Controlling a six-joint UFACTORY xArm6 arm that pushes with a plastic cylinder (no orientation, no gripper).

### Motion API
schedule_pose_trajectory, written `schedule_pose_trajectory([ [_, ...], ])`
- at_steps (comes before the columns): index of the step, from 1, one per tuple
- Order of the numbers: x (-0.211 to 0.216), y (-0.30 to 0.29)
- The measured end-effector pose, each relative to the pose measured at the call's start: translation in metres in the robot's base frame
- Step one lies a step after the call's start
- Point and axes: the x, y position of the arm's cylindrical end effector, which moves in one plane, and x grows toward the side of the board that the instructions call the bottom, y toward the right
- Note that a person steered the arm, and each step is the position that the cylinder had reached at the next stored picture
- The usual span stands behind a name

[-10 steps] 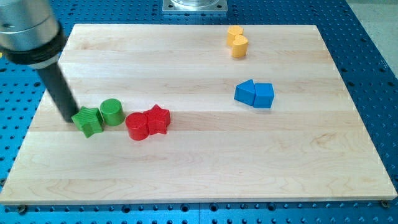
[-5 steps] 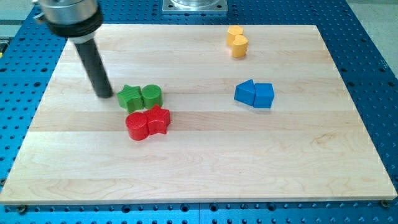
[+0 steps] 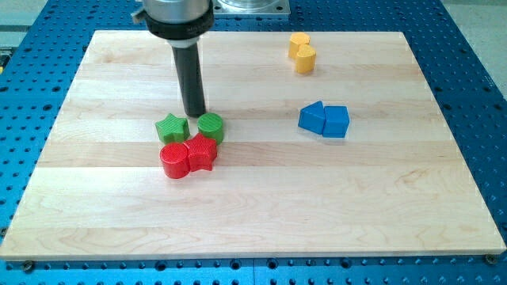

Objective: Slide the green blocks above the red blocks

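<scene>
A green star block [image 3: 171,127] and a green cylinder [image 3: 211,127] sit side by side with a small gap between them, left of the board's middle. Right below them lie a red cylinder [image 3: 174,161] and a red star block [image 3: 201,152], touching each other. The green cylinder touches the red star's top. My tip [image 3: 195,115] is just above the gap between the two green blocks, close to both. The dark rod rises from it toward the view's top.
Two yellow blocks [image 3: 301,51] sit near the top edge of the wooden board [image 3: 356,206]. Two blue blocks [image 3: 324,119] sit touching at the middle right. A blue perforated table surrounds the board.
The green blocks moved right and up from the left to just above the red blocks, then parted slightly. My tip went from their left side to above the gap between them.
</scene>
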Motion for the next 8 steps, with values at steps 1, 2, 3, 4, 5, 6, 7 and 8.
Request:
schedule_pose_trajectory([
  [1,0.009,-0.037],
  [2,0.032,-0.037],
  [3,0.038,-0.018],
  [4,0.038,-0.012],
  [5,0.005,0.001],
  [6,0.011,0.045],
  [7,0.028,0.045],
  [8,0.039,0.053],
])
